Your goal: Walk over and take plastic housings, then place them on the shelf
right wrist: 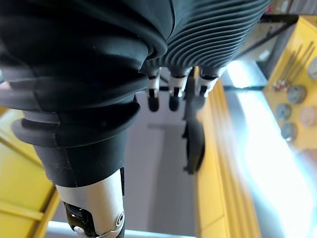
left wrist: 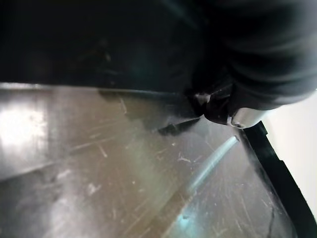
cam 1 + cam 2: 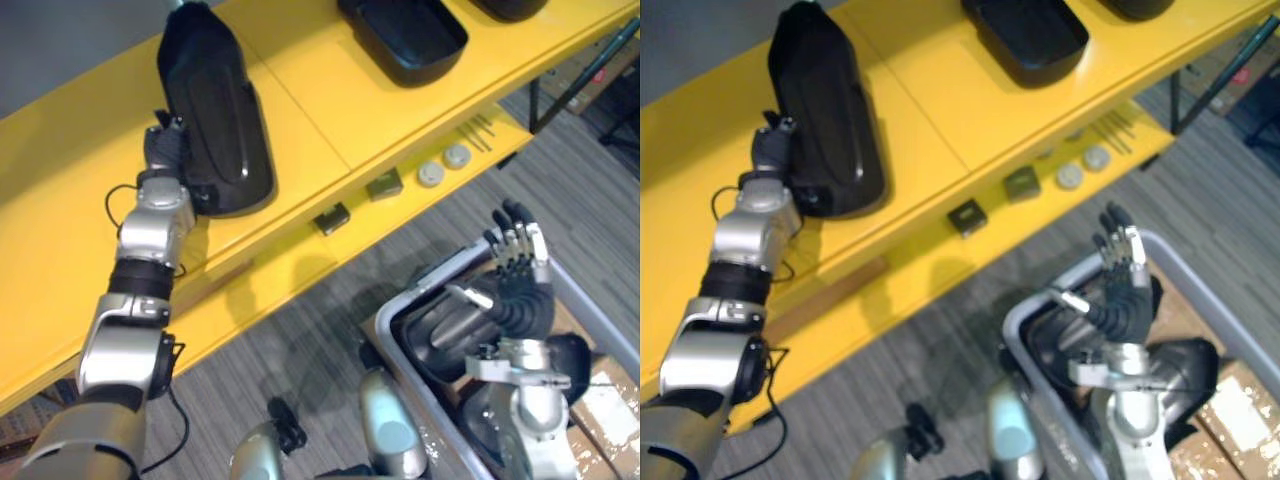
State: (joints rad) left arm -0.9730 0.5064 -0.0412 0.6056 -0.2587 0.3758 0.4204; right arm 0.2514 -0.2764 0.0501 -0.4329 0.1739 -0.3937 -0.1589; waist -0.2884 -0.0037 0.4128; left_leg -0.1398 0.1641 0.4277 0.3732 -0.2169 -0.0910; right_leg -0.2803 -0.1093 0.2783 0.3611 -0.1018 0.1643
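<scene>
A long black plastic housing (image 3: 215, 110) lies on the top of the yellow shelf (image 3: 310, 110), toward its left. My left hand (image 3: 168, 145) sits against the housing's near left edge, and in the left wrist view its thumb (image 2: 237, 117) pinches the rim of the glossy housing (image 2: 124, 173). My right hand (image 3: 515, 265) hovers with straight fingers over a grey bin (image 3: 420, 290) at the lower right, holding nothing. More black housings (image 3: 450, 335) lie inside that bin.
A second black housing (image 3: 405, 35) rests further right on the shelf top, with a third (image 3: 510, 8) at the view's edge. The lower shelf carries small dark blocks (image 3: 332, 218) and round discs (image 3: 431, 174). Cardboard lies inside the bin.
</scene>
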